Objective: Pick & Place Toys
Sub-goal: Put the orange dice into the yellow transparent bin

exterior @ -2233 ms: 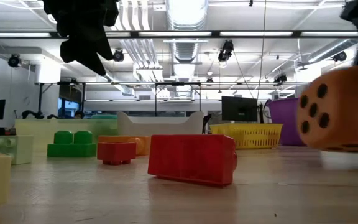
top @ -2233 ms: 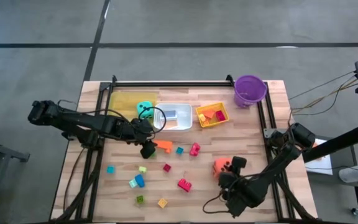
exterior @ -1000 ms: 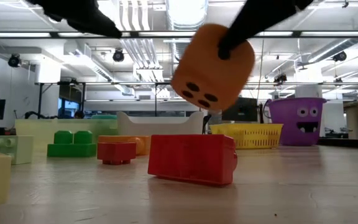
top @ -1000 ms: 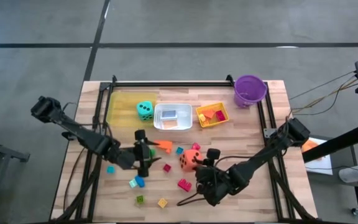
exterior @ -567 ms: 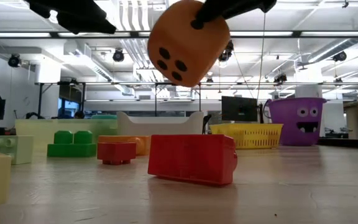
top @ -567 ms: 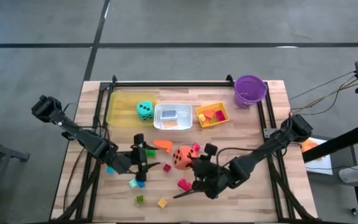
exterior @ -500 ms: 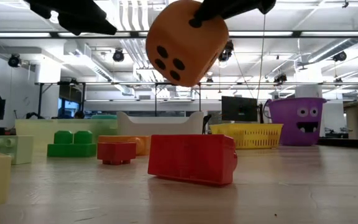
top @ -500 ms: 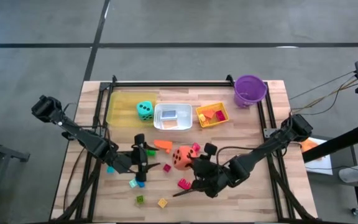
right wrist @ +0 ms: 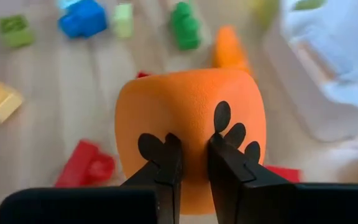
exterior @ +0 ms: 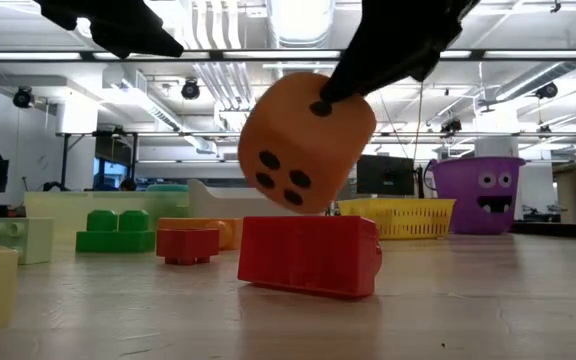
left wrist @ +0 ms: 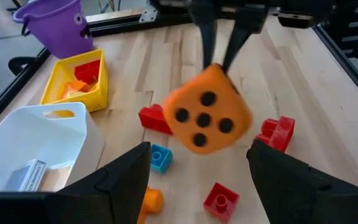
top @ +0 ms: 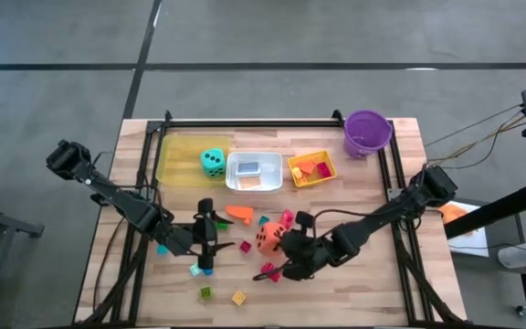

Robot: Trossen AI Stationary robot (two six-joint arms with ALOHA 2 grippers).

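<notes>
Here two dice: teal die (top: 212,162), orange die (top: 268,238) pinched aloft.

Both arms are dark, near black, built of slim tube links between bulkier rounded joints. The left arm (top: 121,199) carries a chunky joint at its outer end, and so does the right arm (top: 382,219). Thin black cable loops run alongside the links near each wrist. The fingers (left wrist: 126,183) are broad, flat, matte black slabs with angled edges; the right arm's fingers (right wrist: 166,165) are the same kind.
</notes>
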